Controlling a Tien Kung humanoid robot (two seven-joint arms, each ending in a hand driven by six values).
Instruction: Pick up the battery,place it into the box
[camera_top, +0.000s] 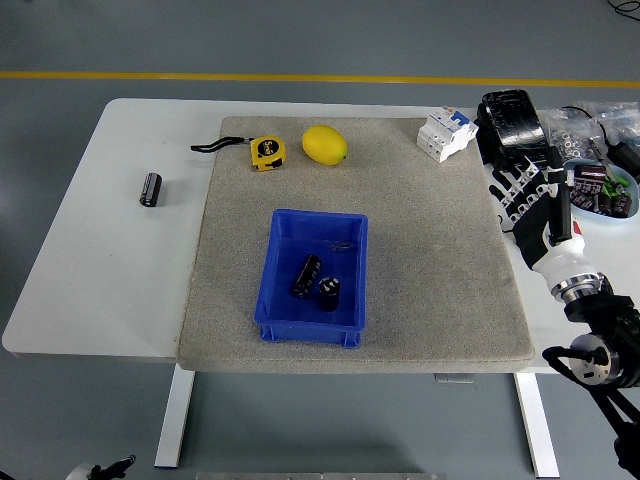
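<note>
While batteries (316, 283) lie boxed, right hand (527, 195) well apart, fingers (512, 180) spread

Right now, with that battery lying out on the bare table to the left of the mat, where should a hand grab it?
Grip the battery across its round middle, coming straight down from above. It lies on its side, long axis running near to far, with bare table all around it.

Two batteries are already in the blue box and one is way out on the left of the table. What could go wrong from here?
The remaining battery lies on its side on the bare table, far from the right hand, which is open at the right edge. A long reach might fall short. Being round, it could roll if nudged. Crossing over, the arm could brush the lemon or tape measure.
</note>
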